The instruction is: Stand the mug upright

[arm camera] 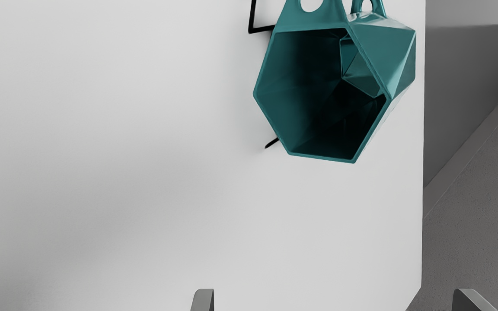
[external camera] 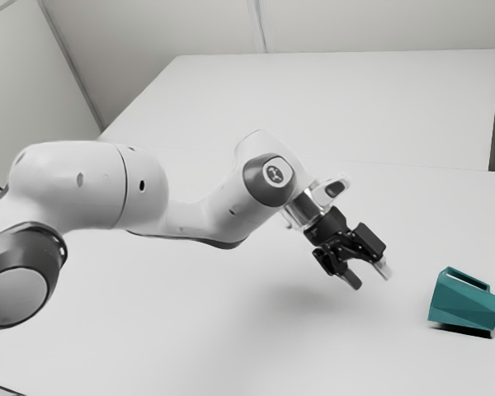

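My hand [external camera: 370, 279] hangs above the table [external camera: 190, 330], fingers [arm camera: 203, 301] spread; at the exterior view's right, the mug [external camera: 464, 304] lies on its side, mouth [arm camera: 301, 95] facing me.

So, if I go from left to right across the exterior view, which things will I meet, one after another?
White robot arm with dark grey joints → black two-finger gripper, open → teal faceted mug, lying on its side. The white tabletop stretches beneath them, so it has no place in the order.
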Robot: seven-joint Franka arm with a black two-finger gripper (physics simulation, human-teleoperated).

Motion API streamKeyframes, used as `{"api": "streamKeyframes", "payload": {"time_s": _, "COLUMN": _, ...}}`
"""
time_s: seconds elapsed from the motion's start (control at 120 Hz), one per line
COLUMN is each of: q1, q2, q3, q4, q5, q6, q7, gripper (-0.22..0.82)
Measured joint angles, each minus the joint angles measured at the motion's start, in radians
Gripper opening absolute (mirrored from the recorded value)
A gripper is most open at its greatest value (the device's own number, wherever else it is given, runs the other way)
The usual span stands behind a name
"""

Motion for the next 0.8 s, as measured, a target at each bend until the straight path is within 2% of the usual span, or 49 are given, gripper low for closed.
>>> {"api": "streamKeyframes", "payload": {"time_s": 0.133, "q1": -0.052, "q2": 0.042, "q3": -0.001, "q4": 0.031, "q5": -0.043, "q6": 0.035, "q7": 0.031, "gripper": 0.60}}
{"api": "streamKeyframes", "payload": {"time_s": 0.45, "q1": -0.096, "q2": 0.205, "q3": -0.001, "q4": 0.224, "q5": -0.075, "q6": 0.105, "q7": 0.082, "gripper": 0.60}}
{"api": "streamKeyframes", "payload": {"time_s": 0.8, "q1": -0.101, "q2": 0.277, "q3": -0.002, "q4": 0.301, "q5": -0.185, "q6": 0.124, "q7": 0.125, "gripper": 0.60}}
